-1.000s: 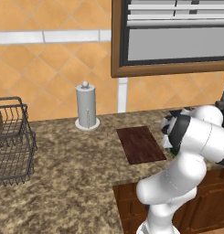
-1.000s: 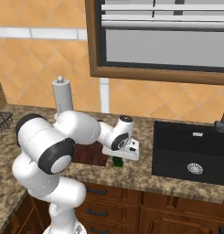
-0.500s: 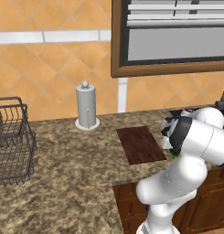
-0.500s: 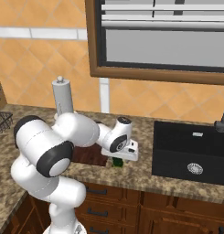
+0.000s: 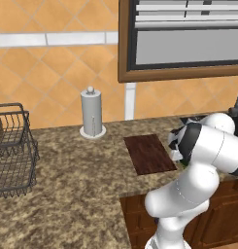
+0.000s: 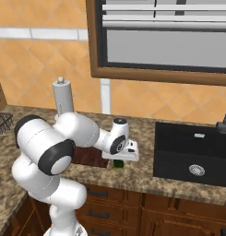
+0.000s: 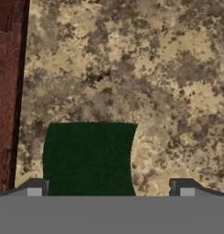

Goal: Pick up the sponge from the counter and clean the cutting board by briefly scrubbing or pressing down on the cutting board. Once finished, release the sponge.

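Hand [image 7: 108, 189]: fingers spread wide, low over the bench [image 7: 168, 77], holding nothing; one fingertip [image 7: 36, 188] sits at the sponge's edge nearest the cutting board, the other stands well off on bare granite, and whether either touches the sponge can't be told.
Sponge [image 7: 88, 157]: dark green, flat on the granite, just beside the cutting board and apart from it; in the right base view it peeks out dark green [image 6: 118, 163] under the hand, near the front edge of the bench.
Cutting board [image 5: 148, 153]: reddish-brown, lying flat, nothing on the part that shows, arm's elbow hanging just beside it.
Paper towel holder [image 5: 92, 113]: upright, back beyond the cutting board against the tiled wall.
Wire basket [image 5: 12, 151]: well away from the cutting board.
Sink [image 6: 193, 154]: black basin, past the sponge on the side away from the cutting board.
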You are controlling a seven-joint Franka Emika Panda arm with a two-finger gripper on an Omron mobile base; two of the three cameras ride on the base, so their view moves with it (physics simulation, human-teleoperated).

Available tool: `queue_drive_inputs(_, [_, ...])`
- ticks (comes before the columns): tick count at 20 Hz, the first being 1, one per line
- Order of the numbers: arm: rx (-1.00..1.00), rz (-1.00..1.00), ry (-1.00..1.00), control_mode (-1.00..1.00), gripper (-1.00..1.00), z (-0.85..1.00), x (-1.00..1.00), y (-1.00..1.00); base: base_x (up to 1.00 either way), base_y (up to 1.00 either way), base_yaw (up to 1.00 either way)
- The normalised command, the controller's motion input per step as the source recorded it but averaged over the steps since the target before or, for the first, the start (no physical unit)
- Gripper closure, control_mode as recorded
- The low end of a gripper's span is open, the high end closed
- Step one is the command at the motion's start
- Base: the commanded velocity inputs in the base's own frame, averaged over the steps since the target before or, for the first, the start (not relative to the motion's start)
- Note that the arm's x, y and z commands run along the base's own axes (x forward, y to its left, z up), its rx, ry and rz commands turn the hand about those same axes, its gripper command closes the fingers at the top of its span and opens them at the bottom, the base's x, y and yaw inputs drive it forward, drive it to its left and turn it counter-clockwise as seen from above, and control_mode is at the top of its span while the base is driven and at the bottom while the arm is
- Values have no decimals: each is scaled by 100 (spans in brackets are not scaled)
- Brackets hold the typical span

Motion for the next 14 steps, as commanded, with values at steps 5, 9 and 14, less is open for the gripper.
queue_drive_inputs(5, [0, 5, 0, -100, -100, -12, 0, 0, 0, 0, 0])
queue_drive_inputs(9, [0, 2, 0, -100, -100, -32, -4, 0, 0, 0, 0])
queue_drive_inputs(14, [0, 2, 0, -100, -100, -27, -4, 0, 0, 0, 0])
